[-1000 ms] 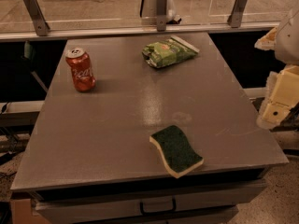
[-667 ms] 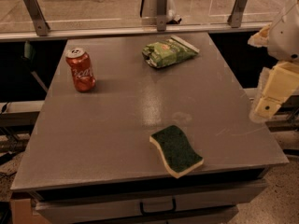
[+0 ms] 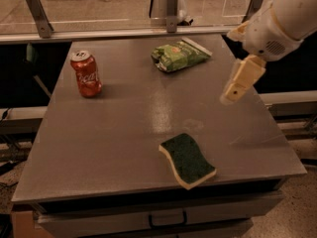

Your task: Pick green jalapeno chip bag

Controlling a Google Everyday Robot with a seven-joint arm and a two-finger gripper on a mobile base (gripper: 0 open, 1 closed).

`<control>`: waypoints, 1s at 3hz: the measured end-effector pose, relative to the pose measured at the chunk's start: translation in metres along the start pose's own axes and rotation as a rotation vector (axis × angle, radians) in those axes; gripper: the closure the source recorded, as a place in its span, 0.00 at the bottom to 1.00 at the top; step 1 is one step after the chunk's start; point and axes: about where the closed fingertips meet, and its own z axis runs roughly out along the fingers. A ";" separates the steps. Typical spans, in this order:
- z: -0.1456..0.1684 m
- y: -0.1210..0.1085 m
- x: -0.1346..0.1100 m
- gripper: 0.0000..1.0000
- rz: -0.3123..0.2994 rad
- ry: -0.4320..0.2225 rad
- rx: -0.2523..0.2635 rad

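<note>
Starts at the left edge of the grey tabletop (image 3: pixel 124 133) with 1 red soda can (image 3: pixel 86 74), upright, near the far-left corner. Continues with the green jalapeno chip bag (image 3: pixel 179 56), lying crinkled close to the far edge, right of its middle, pale sealed end turned toward the far-right corner, well apart from the can. Nearer the front, meets 1 dark-green wavy sponge (image 3: pixel 187 160) with a yellow underside, flat at the front edge, right of centre, well apart from the bag. Ends with the cream gripper (image 3: pixel 237 86), hanging on its white arm just inside the right edge, toward the far-right corner, near the bag but apart from it, pointing down and leftward. Wide open.
</note>
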 end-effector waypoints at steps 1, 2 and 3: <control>0.043 -0.038 -0.026 0.00 0.007 -0.138 0.011; 0.082 -0.077 -0.050 0.00 0.039 -0.220 0.026; 0.122 -0.107 -0.066 0.00 0.095 -0.262 0.010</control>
